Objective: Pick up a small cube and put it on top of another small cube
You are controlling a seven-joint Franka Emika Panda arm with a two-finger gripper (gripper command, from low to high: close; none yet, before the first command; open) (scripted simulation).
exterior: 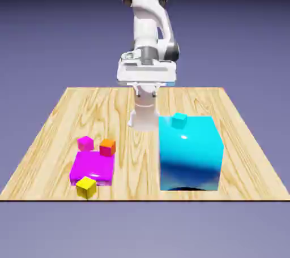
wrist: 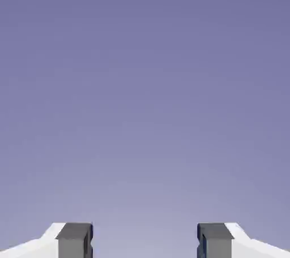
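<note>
A: Gripper (wrist: pixel 145 241), hand view: jaws apart, nothing between them; only backdrop ahead.

B: Small cubes lie well away from the jaws: yellow cube (exterior: pixel 86 187), orange cube (exterior: pixel 107 147), pink cube (exterior: pixel 85 143) around the magenta block (exterior: pixel 92 169); cyan cube (exterior: pixel 179 119) atop the large cyan block (exterior: pixel 189 153).

A: Risk, judged: a descent near such crowded neighbours may nudge the magenta block; a finger could catch an adjacent cube.
</note>
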